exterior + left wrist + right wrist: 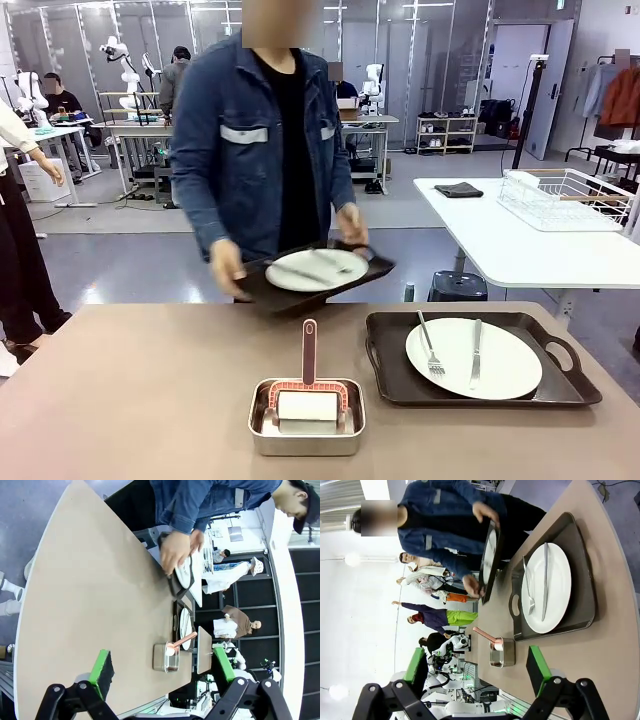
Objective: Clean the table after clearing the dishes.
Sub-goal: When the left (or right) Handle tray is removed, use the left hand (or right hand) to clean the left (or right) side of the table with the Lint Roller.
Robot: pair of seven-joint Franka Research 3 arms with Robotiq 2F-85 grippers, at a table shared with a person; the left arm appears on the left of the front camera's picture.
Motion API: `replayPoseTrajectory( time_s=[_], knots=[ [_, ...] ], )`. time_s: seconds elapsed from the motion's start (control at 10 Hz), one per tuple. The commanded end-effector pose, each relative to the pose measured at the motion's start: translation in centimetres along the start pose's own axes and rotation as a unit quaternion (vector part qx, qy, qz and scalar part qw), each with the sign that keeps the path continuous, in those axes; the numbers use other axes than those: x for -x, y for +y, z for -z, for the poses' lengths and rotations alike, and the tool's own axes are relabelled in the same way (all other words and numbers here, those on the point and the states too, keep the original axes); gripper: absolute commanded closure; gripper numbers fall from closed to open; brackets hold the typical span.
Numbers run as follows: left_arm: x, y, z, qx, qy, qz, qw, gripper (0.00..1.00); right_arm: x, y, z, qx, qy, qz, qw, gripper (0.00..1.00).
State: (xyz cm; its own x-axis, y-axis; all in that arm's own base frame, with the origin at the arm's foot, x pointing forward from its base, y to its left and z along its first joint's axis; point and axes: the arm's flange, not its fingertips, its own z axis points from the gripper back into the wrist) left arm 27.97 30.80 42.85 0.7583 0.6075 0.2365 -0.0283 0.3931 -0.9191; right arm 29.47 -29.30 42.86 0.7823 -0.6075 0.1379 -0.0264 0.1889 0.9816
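The matte taupe-beige table (150, 400) lies ahead of my left gripper (163, 666) and right gripper (477, 666), both spread empty; a person (270, 150) holds one dark tray of white dishes (378, 267) off it, presumably clearing.

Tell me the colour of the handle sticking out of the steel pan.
The handle is salmon pink; the wrist views show it best.
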Motion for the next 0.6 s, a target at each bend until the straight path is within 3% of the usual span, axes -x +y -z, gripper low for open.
replayPoseTrajectory(
  time_s=[0.0, 0.2, 0.5],
  knots=[
    [0.1, 0.2, -0.3, 0.011, -0.001, 0.010, 1.000, 0.00, 0.0, 0.2, 0.0, -0.005, 0.002, -0.007, 1.000, 0.00],
    [0.0, 0.0, 0.0, 0.000, 0.000, 0.000, 1.000, 0.00, 0.0, 0.2, 0.0, -0.005, 0.002, -0.007, 1.000, 0.00],
    [0.2, -7.8, 10.3, -0.032, 0.100, 0.131, 0.986, 0.00, 0.0, 0.2, 0.0, -0.005, 0.002, -0.007, 1.000, 0.00]
  ],
)
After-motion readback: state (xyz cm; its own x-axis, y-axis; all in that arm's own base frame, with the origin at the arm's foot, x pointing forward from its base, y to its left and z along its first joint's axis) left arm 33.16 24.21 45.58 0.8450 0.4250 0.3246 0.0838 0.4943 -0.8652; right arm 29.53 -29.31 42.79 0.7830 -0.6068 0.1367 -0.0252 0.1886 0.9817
